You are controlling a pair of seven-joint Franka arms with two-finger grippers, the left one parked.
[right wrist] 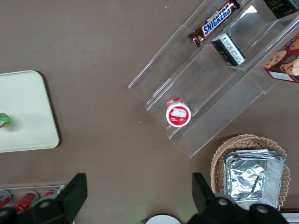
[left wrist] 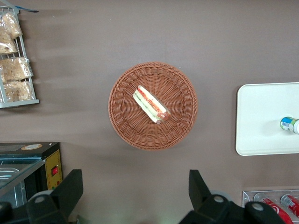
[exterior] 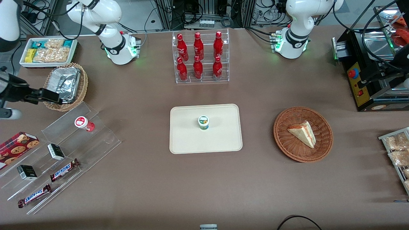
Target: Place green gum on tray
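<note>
The green gum stands upright with its white lid up near the middle of the cream tray. It also shows in the left wrist view and in the right wrist view, on the tray. My gripper is open and empty. It hovers far from the tray, toward the working arm's end of the table, over the foil basket's edge and above bare table. The red canister stands on the clear stepped stand.
The clear stand holds candy bars and small boxes. A wicker basket of foil trays sits beside my gripper. A bottle rack, a white snack bin, a sandwich basket and a black machine stand around.
</note>
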